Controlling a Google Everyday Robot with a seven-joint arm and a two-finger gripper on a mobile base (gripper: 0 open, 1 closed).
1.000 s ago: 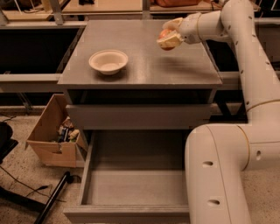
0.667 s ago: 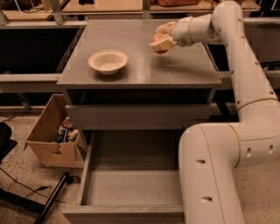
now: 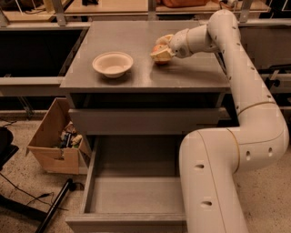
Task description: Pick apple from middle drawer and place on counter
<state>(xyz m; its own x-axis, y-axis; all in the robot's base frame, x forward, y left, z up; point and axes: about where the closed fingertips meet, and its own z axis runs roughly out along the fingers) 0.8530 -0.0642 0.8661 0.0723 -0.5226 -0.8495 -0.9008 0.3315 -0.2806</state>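
A grey cabinet is seen on a speckled floor, with wooden benches [image 3: 113, 7] behind it and an open cardboard box [image 3: 52, 145] of odds and ends beside its left flank. The matte grey counter [image 3: 136, 36] carries a cream bowl [image 3: 112, 63] towards its left half. Below the counter a shallower drawer front [image 3: 150, 120] is shut, and under that the middle drawer [image 3: 136, 195] is pulled fully out, its plain floor showing nothing on the visible part. The white arm [image 3: 245, 82] is arched up from the lower right and bent over the right half of the counter, where the gripper [image 3: 162, 51] is held low, right of the bowl and apart from it. The apple [image 3: 158, 47] is seen as a reddish patch clasped between the pale fingers [image 3: 160, 56], which are closed around it from its near and far sides. The apple appears to be at or just above the surface; actual contact cannot be confirmed. The placing step is judged to be in hand, the picking being done. What is called for next is a short lowering until the apple is borne by the counter, a release of the fingers, and a straight withdrawal so that the fruit is not nudged into rolling.
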